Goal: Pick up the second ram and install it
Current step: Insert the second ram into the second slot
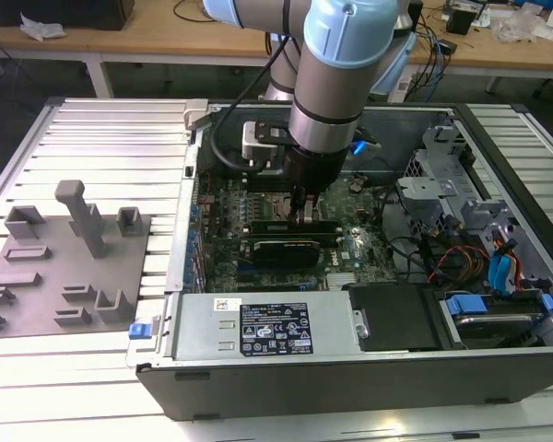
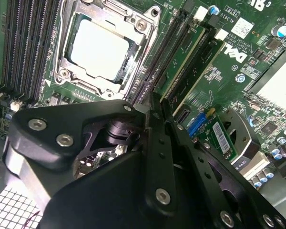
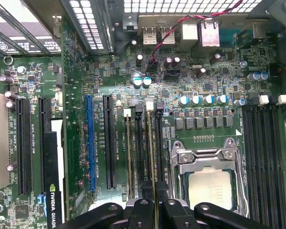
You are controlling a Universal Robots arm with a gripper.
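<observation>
Inside the open computer case (image 1: 498, 175), your arm (image 1: 336, 83) stands nearly vertical, wrist pointing straight down at the motherboard (image 1: 350, 249). The end effector (image 1: 304, 214) sits low over the board, just beside the processor socket (image 3: 207, 183), on the side toward the exterior view's near edge.

In the first wrist view, the end effector (image 3: 155, 210) has its fingers (image 3: 174, 212) drawn narrow, pinched on the thin edge of the second ram (image 3: 155, 157). The stick stands on edge in a memory slot next to the socket, running along the socket's side. Another memory stick (image 3: 129, 157) stands in a parallel slot further from the socket. You cannot tell from these views whether the second ram is fully seated or only resting in the slot.

In the second wrist view, the fingers (image 2: 157, 143) meet close together above the slots beside the socket (image 2: 102, 47), with the second ram (image 2: 190, 62) stretching away from them.

Away from the case, on the exterior view's left, a grey tray (image 1: 64, 267) with upright pegs lies on the slatted bench (image 1: 111, 138).
</observation>
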